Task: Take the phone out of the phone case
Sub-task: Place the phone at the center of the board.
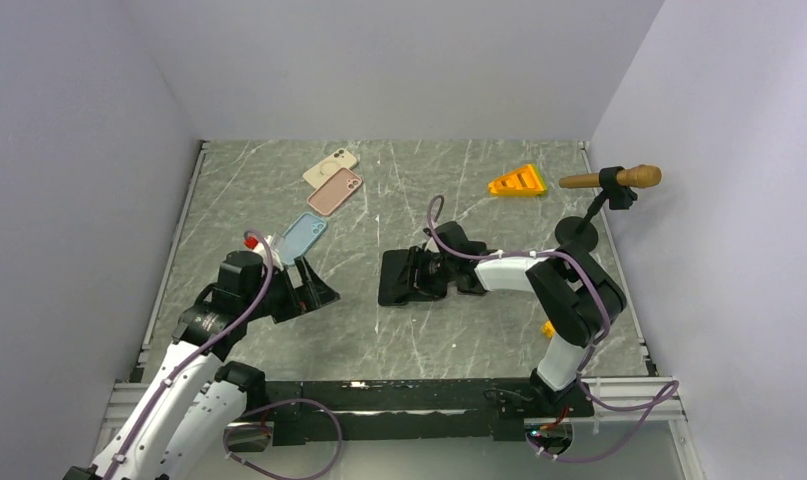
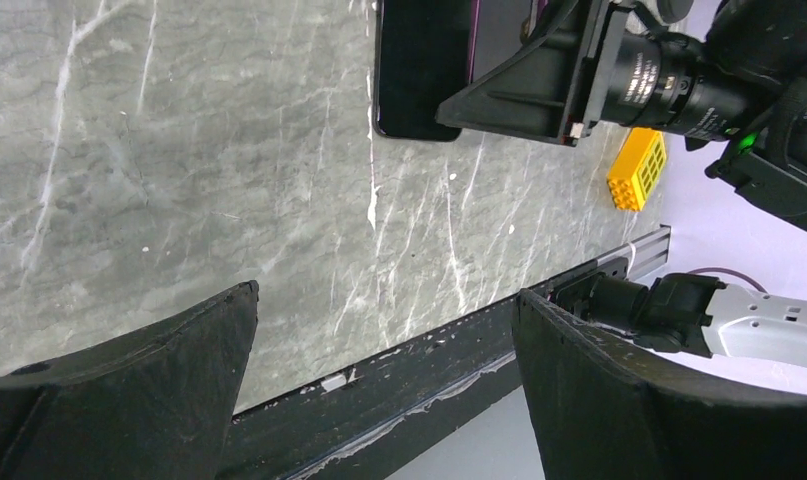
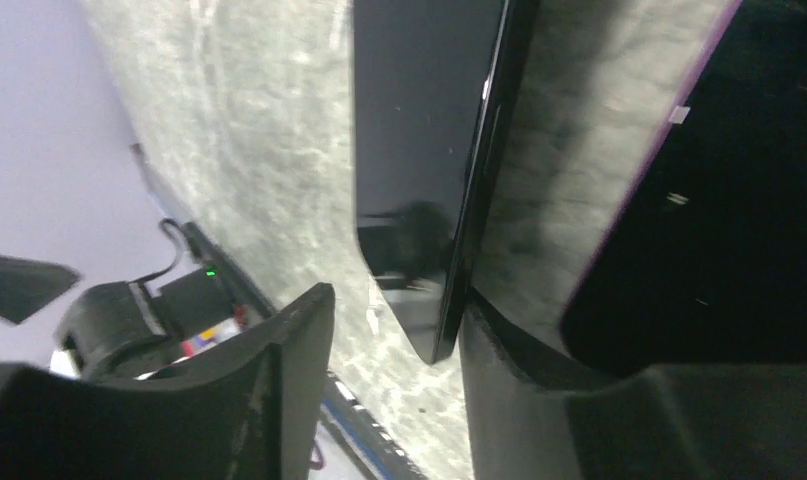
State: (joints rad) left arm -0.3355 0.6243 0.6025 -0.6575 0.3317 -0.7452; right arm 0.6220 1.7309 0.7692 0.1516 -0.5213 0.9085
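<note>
A black phone (image 1: pixel 391 277) lies on the marble table at mid-table. In the right wrist view the phone (image 3: pixel 429 150) is apart from a black case with a purple rim (image 3: pixel 719 200) to its right. My right gripper (image 1: pixel 407 275) is open (image 3: pixel 397 300). The phone's near corner sits between its fingers, with its edge against the right finger (image 3: pixel 519 400). My left gripper (image 1: pixel 319 285) is open and empty (image 2: pixel 384 300), over bare table to the left of the phone (image 2: pixel 419 70).
Cream (image 1: pixel 330 167), pink (image 1: pixel 335 191) and light blue (image 1: pixel 303 237) cases lie at the back left. A yellow wedge (image 1: pixel 517 181) and a brown handle on a black stand (image 1: pixel 611 180) are at the back right. A yellow brick (image 2: pixel 637 170) lies by the right arm.
</note>
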